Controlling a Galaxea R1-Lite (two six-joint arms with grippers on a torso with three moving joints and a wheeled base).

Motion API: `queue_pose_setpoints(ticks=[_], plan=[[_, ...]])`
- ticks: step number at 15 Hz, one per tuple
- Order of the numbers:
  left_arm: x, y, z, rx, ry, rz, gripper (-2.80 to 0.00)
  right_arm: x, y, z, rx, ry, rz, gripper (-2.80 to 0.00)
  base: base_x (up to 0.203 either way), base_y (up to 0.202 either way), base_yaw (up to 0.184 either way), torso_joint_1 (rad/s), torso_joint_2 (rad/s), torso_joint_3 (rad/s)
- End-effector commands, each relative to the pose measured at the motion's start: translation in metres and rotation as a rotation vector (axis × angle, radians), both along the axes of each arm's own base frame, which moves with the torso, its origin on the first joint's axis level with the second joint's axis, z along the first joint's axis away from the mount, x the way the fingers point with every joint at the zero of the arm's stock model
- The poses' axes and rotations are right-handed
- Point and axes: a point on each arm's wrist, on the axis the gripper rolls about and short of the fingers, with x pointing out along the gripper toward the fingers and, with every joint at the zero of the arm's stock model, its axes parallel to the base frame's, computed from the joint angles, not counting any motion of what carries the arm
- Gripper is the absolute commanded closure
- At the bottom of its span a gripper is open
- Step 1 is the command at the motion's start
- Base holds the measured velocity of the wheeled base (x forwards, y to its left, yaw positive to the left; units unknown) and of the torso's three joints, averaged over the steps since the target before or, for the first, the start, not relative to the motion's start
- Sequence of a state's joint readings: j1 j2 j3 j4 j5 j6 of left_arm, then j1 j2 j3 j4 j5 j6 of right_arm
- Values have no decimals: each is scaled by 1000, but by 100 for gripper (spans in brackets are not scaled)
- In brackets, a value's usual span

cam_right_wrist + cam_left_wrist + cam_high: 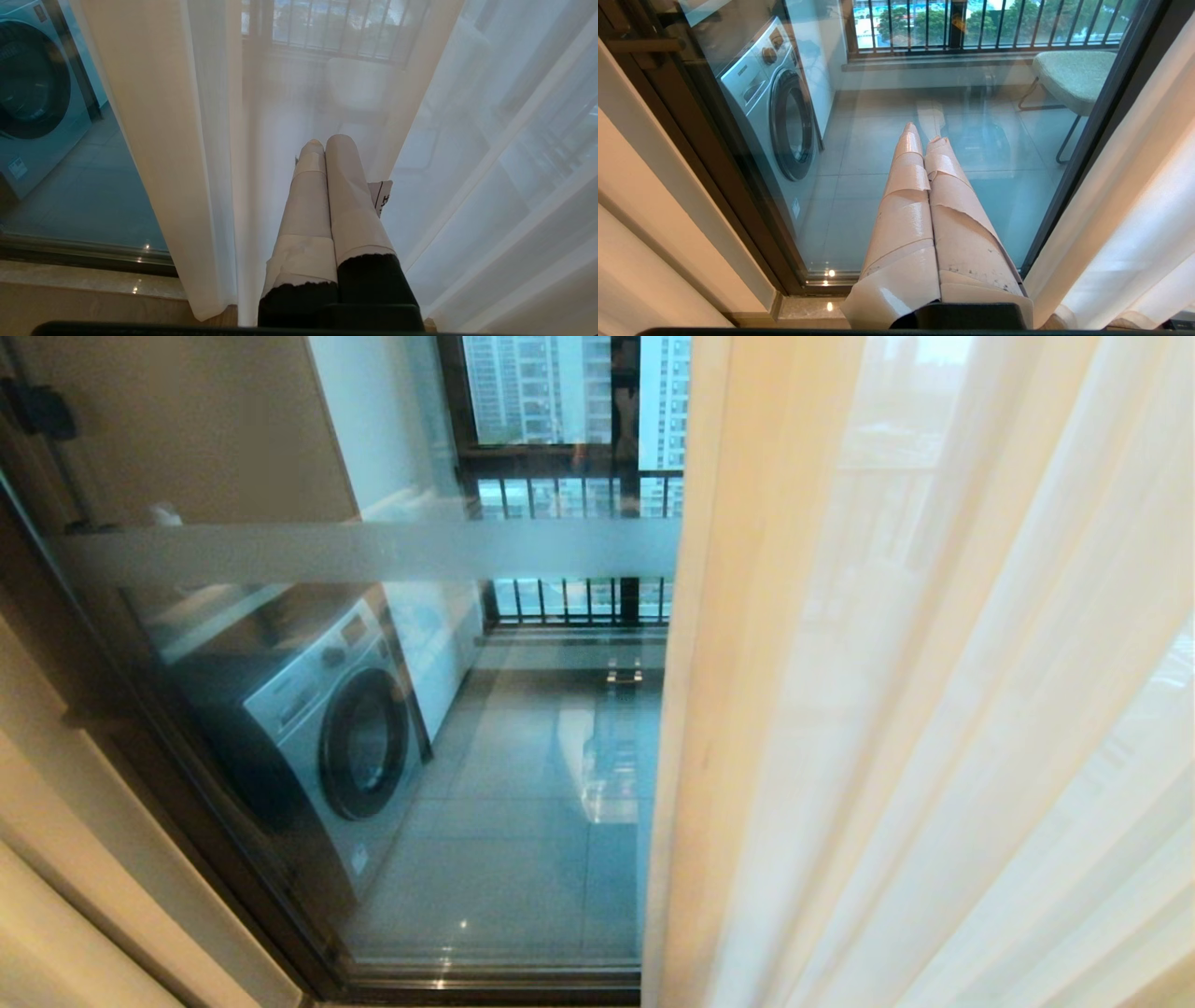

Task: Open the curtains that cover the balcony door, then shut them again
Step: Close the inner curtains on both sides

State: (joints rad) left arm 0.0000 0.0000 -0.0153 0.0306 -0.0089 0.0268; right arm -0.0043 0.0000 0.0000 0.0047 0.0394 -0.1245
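The curtains (887, 709) hang over the right half of the balcony door, a cream edge (709, 691) in front and thin white sheer behind it. The door's glass (523, 784) is bare on the left, inside its dark frame (168, 728). Neither arm shows in the head view. My left gripper (924, 133) is shut and empty, pointing at the bare glass. My right gripper (327, 140) is also shut and empty, with the sheer folds (490, 163) hanging just beyond its taped fingers and the cream fold (154, 140) to one side.
A washing machine (327, 728) stands on the balcony behind the glass. A cushioned chair (1073, 74) sits near the black railing (579, 495). A cream wall (84, 859) borders the door frame on the left. A stone sill (808, 308) runs along the door's bottom track.
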Motion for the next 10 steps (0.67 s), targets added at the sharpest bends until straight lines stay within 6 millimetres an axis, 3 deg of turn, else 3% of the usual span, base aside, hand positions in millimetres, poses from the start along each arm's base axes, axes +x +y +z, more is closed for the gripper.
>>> queue_pose_setpoints(ticks=[1,10], plan=[[0,0,0,1,0,0,0,0,0,0,-1,0,0,0,0,0,0,0,0,0],[0,0,0,1,-2,0,0,0,0,0,-1,0,0,0,0,0,0,0,0,0]])
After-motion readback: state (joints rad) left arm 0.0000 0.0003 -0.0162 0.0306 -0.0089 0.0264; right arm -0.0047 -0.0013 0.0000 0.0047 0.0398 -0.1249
